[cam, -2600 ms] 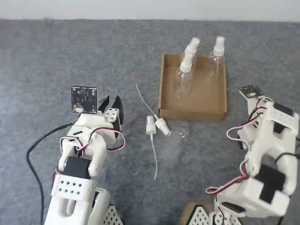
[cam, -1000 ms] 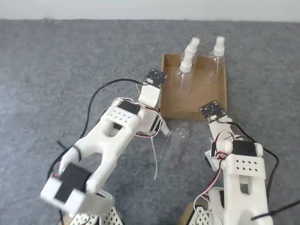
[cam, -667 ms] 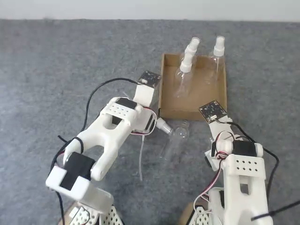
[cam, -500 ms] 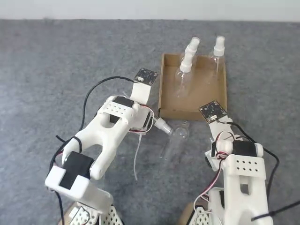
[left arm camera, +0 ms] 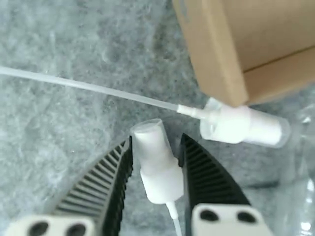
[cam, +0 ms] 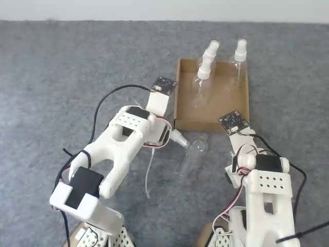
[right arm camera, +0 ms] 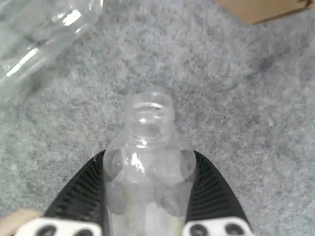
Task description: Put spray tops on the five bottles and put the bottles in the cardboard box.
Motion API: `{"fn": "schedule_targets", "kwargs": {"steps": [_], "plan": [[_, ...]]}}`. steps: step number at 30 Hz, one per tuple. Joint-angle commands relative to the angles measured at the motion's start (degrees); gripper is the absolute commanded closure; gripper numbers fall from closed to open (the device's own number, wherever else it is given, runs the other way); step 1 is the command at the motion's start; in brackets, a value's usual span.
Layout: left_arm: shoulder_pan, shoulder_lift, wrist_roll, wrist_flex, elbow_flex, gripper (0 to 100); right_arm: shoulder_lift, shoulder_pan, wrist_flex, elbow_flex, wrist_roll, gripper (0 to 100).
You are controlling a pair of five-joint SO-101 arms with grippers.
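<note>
While the left gripper (left arm camera: 155, 142) clamps a spray top (left arm camera: 158, 172) beside the cardboard box (cam: 177, 98), by its near left corner; the right gripper (right arm camera: 148, 157) clamps an uncapped bottle (right arm camera: 147, 120); three topped bottles (cam: 201, 85) are in the box.

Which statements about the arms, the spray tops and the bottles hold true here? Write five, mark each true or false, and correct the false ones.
1. The left gripper is shut on a spray top. True.
2. The bottle in the right gripper wears a spray top. False: its neck is open and bare.
3. Three bottles with spray tops on are in the cardboard box. True.
4. A second spray top lies inside the box. False: it lies on the carpet outside, by a corner of the box.
5. The right gripper is open and holds nothing. False: it is shut on the bottle.
</note>
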Motion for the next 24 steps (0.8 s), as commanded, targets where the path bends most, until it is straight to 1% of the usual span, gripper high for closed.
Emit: {"fn": "schedule_targets", "kwargs": {"steps": [1,4,10,18,21,24], "plan": [[0.0,-0.6,-0.6,0.4,-1.5,86,-0.9,0.7,-0.6,-0.4,1.1,98.9],[-0.7,-0.6,-0.6,0.7,-1.4,86,-0.9,0.6,-0.5,-0.4,1.1,98.9],[-6.2,-0.6,-1.3,1.9,-1.3,86,-0.9,0.7,-0.5,-0.4,1.1,98.9],[-14.8,-0.6,-7.2,3.8,-1.2,86,-1.0,0.5,-0.6,0.3,1.2,98.9],[-16.8,-0.6,-9.0,3.9,-1.2,86,-1.2,0.5,-0.6,0.4,1.2,98.9],[-18.1,-0.6,-9.2,3.9,-1.2,86,-1.2,0.3,-0.7,0.4,1.2,98.9]]}}
